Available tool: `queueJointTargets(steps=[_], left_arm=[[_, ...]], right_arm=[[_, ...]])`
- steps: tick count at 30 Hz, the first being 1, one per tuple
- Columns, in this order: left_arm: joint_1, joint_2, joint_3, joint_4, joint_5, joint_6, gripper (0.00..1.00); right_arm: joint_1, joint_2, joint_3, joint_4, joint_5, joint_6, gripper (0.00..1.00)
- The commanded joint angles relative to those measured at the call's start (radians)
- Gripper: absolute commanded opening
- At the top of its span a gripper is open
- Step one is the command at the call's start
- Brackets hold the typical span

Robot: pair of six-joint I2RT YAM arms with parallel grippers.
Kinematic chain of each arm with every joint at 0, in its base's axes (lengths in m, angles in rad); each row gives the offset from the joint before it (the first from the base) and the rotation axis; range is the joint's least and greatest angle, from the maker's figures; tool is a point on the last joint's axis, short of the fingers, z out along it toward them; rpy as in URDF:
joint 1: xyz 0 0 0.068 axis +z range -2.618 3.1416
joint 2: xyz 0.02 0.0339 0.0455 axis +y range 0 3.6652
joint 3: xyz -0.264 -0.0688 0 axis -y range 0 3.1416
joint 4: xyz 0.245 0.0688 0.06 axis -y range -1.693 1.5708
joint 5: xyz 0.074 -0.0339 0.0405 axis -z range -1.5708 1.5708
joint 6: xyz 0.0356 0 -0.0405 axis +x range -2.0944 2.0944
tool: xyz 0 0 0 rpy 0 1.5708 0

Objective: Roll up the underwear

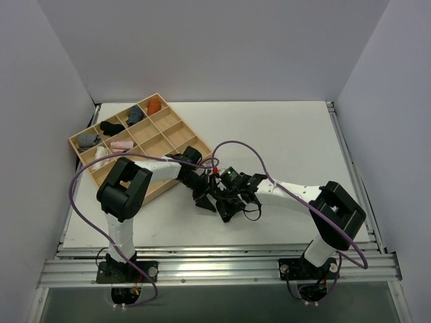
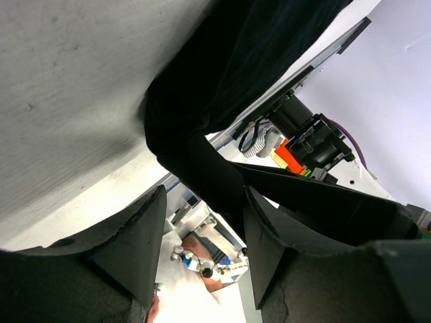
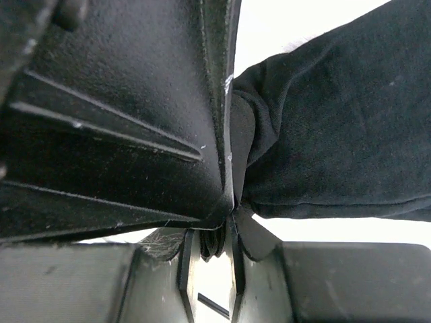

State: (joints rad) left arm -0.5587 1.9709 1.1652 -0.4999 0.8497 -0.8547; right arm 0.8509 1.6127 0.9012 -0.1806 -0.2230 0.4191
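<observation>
Right claw (image 3: 229,202) grips the underwear (image 3: 337,121); left claw's (image 2: 202,202) spread fingers (image 2: 128,256) straddle it.

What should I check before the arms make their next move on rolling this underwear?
1. Grip of the right gripper on the underwear: ok, fabric is pinched between its closed fingers.
2. Grip of the left gripper: not ok, its jaws stand apart, with only a strip of fabric hanging between them.
3. Room between the two grippers: not ok, in the top view they sit crowded together.
4. Roll formed: cannot tell, the grippers hide the fabric from above.
5. Wooden tray free of the arms: cannot tell, the left arm crosses its near corner in the top view.
</observation>
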Motion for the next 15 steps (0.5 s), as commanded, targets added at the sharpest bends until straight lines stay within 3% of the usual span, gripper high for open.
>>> queueJointTargets(steps=[1, 7, 15], left_arm=[[0.088, -0.099, 0.002, 0.11, -0.149, -0.05, 0.57], [0.088, -0.127, -0.009, 0.242, -0.098, -0.19, 0.57], [0.08, -0.092, 0.062, 0.161, -0.11, -0.236, 0.58]], right_arm=[[-0.013, -0.017, 0.021, -0.022, -0.036, -0.031, 0.0], [-0.012, -0.082, -0.034, -0.026, -0.018, -0.011, 0.0], [-0.01, -0.14, -0.108, -0.005, 0.001, 0.072, 0.0]])
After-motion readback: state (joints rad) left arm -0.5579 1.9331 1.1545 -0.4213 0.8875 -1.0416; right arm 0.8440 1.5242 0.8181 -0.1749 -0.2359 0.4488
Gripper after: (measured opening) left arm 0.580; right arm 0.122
